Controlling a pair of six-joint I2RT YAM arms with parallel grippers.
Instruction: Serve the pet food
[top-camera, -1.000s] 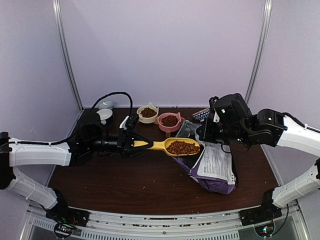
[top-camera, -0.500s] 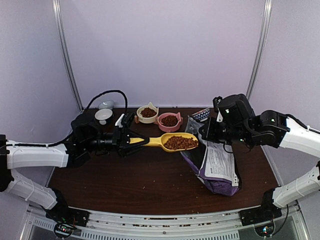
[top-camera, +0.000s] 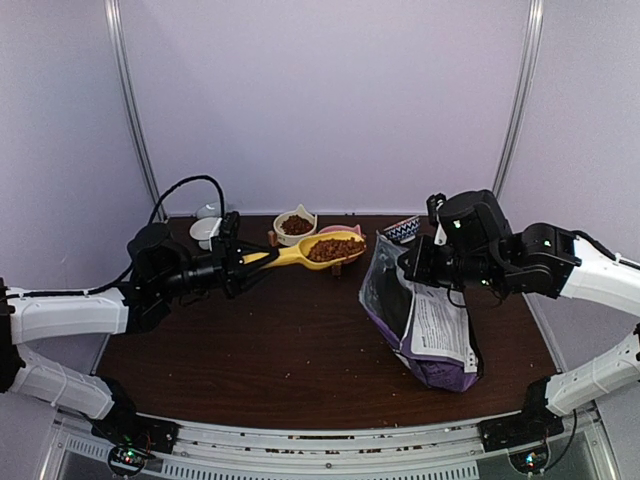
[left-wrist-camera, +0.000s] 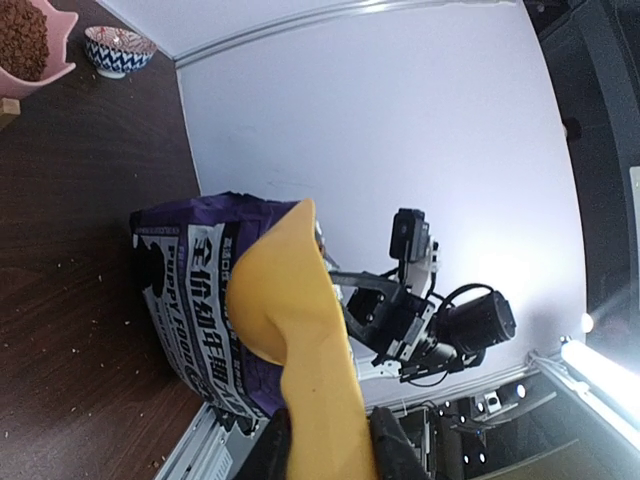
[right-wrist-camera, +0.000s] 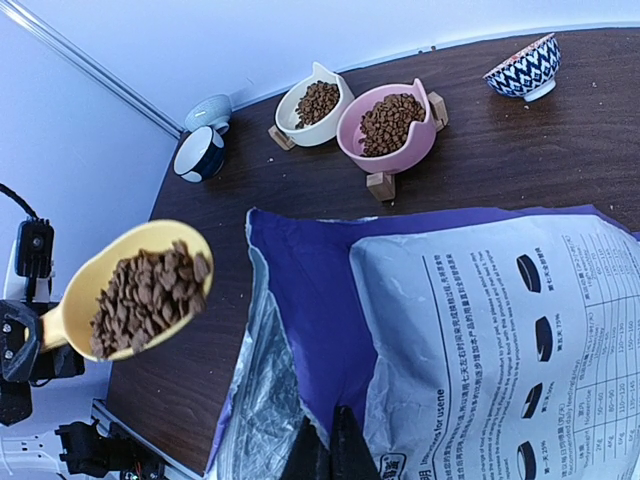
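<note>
On the dark brown wooden table (top-camera: 250, 370), toward its right side: one large purple plastic bag (top-camera: 420, 325), upright, mouth open, silver lining showing. All places below are given from this purple bag.

Right gripper (right-wrist-camera: 327, 450): fingers pressed together on the top edge of the purple bag, pinching it.

Pet food, main lot: small reddish-brown dry kibble pellets (top-camera: 335, 249), heaped in the bowl of a yellow plastic scoop (top-camera: 300, 254), in the air to the left of the purple bag and apart from its mouth.

Left gripper (top-camera: 238, 266): clamped on the handle end of the yellow scoop. The kibble lies at the scoop's far end, out past the fingertips, not between the jaws. The left wrist view shows the scoop only from its smooth underside.

Further kibble: in a cream cat-eared bowl (right-wrist-camera: 313, 105) and a pink cat-eared bowl (right-wrist-camera: 390, 125) on small wooden feet, both behind and left of the purple bag. In the overhead view the loaded scoop overlaps the pink bowl.

Other ware: a blue-and-white patterned bowl (right-wrist-camera: 525, 65) just behind the purple bag; a dark blue and white bowl (right-wrist-camera: 200, 152) far to its left.

Writing: the bag's purple face reads "PUPPY FOOD" in white capitals beside large Chinese characters. The white back label carries a heading that seems to read "Instructions for use", bowl pictograms and a table of figures too small to read.
</note>
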